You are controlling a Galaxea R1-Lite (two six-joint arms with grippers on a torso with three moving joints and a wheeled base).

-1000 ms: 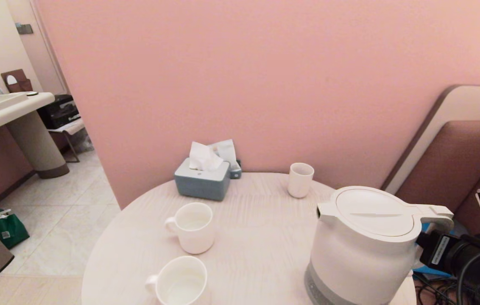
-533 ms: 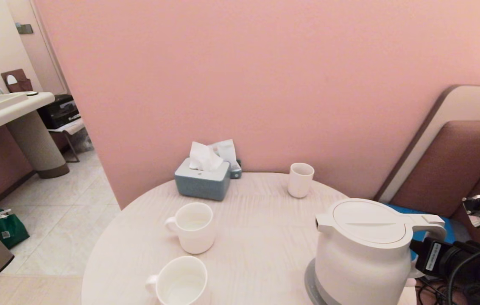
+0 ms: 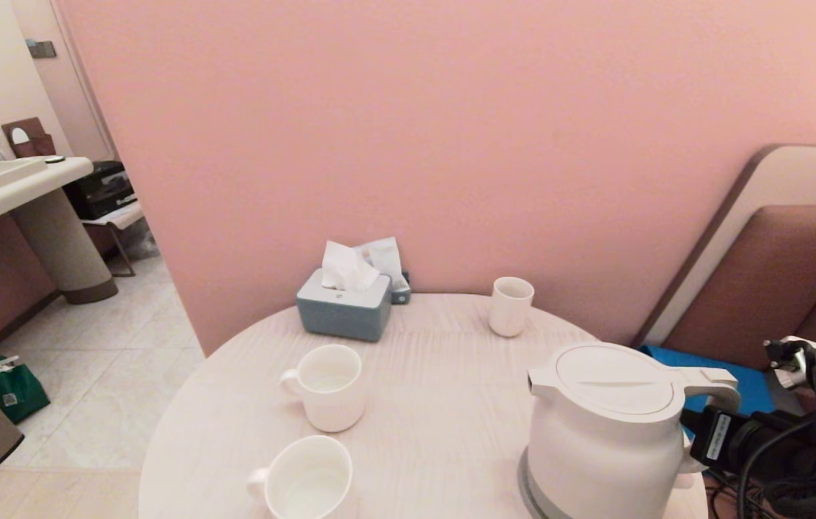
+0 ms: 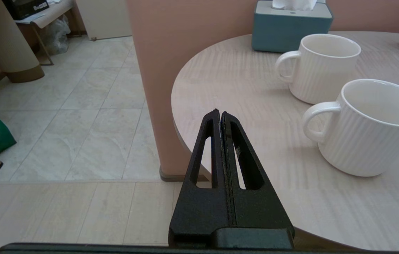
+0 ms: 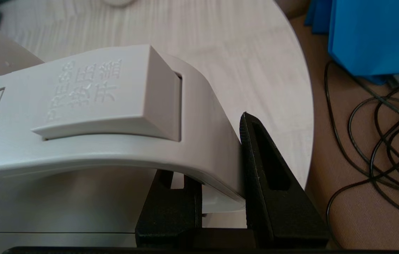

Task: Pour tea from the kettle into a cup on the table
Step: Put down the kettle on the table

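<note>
Nearest the robot, at about 5 o'clock on the table [image 3: 437,404], the kettle [image 3: 606,440] is standing upright with its spout pointing toward 9 o'clock and its handle [image 5: 122,116] toward 3 o'clock. The right gripper [image 5: 220,183] is clamping that handle, 1 finger under the loop and 1 against its outer side. The left gripper [image 4: 220,116] is hanging off the table's 8 o'clock edge with its fingers pressed together on nothing, apparently idle.

At 7 o'clock, the near mug [image 3: 305,479] is sitting with its handle turned outward; whether anything is in it cannot be told from its white inside. Just beyond it, toward the table's middle, a second mug [image 3: 326,386] is standing, well apart from the kettle. Farther back, a handleless cup [image 3: 510,305] is waiting at 1 o'clock, and a tissue box [image 3: 344,310] is resting at 11 o'clock near the wall.

Judging by this layout, the kettle is gripped but no pouring is happening: it is level and away from all 3 cups. Either carrying and tilting are yet to come, or it is being set down after a pour.
</note>
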